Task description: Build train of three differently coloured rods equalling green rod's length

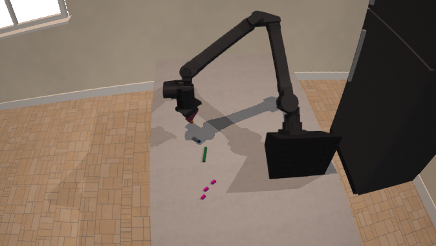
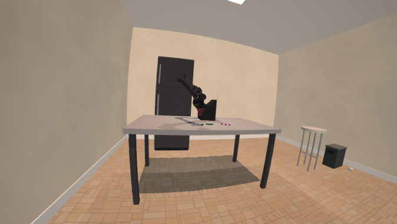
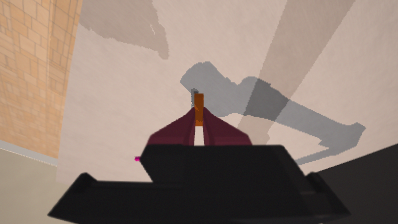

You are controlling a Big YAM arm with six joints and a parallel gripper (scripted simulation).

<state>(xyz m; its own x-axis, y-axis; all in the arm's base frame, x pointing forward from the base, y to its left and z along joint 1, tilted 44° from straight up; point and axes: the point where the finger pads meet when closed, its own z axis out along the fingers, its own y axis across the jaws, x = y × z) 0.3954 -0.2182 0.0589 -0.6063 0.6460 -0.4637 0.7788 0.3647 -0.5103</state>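
One rod in hand: the jaws are nearly closed and pinch the orange rod point(image 3: 199, 108), which sticks out past the maroon fingers.
Jaws height: up off the worktop point(image 1: 259, 207), with their shadow lying on the surface below them.
Orange rod: its tip shows at the bottom of the jaws point(image 1: 190, 120) in the top view, clear of the worktop.
Grey rod point(image 1: 195, 139): flat on the worktop just below the jaws in the top view, lying at a slant.
Blue rod point(image 1: 198, 141): right at the grey rod's end; touching or a hair apart, cannot tell.
Green rod point(image 1: 204, 154): flat on the worktop, a little beyond the blue rod from the jaws, near it but apart.
Three magenta rods: the nearest to the jaws point(image 1: 213, 182), the middle one point(image 1: 206, 189) and the farthest point(image 1: 203, 197) lie in a slanting row, well apart from the jaws and with gaps between them.
Wrist view: orange rod dead centre, the tip of the grey rod point(image 3: 193, 91) peeking just behind it, one magenta speck point(image 3: 137, 159) at the left edge of the jaw housing.
Arm point(image 1: 226, 35): bent high over the worktop, reaching out from its black base block point(image 1: 297, 155).
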